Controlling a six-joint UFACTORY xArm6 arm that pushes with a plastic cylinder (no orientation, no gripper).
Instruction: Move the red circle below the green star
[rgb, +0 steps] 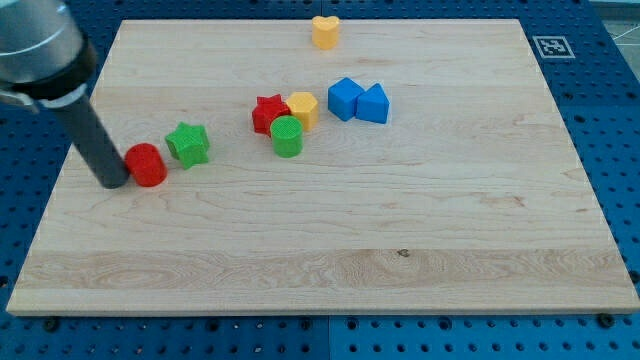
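The upper part of the dark rod runs out of the view at the top left corner, where a grey cylindrical arm housing (38, 45) is cut off by the frame edge. My tip (113, 183) rests on the pale wooden board (330, 250) at its left side, touching or just beside the left face of the small red circle block (147, 165) — the exact contact line is hidden by the rod itself. There is no claw on this arm, only the straight rod, so nothing is open, closed or gripped.

The red circle block sits just to the left of the green star block (188, 144) and slightly nearer the view's bottom; the two are close, and whether they touch is hard to tell.

Further right, near the middle of the board, a red star block (266, 113), a yellow hexagon-like block (303, 108) and a green cylinder block (287, 136) are bunched together, touching; the green cylinder partly covers the red star's lower edge. Just to their right stand two blue blocks side by side — a blue pentagon-like block (345, 99) and a blue wedge-shaped block (373, 104) — whose exact shapes are hard to make out. A yellow heart block (325, 32) stands alone at the far edge.

At the top right, off the board, a white tag with a black square marker (552, 46) lies on the blue perforated table (600, 110); its pattern is too small to read. No other writing shows.
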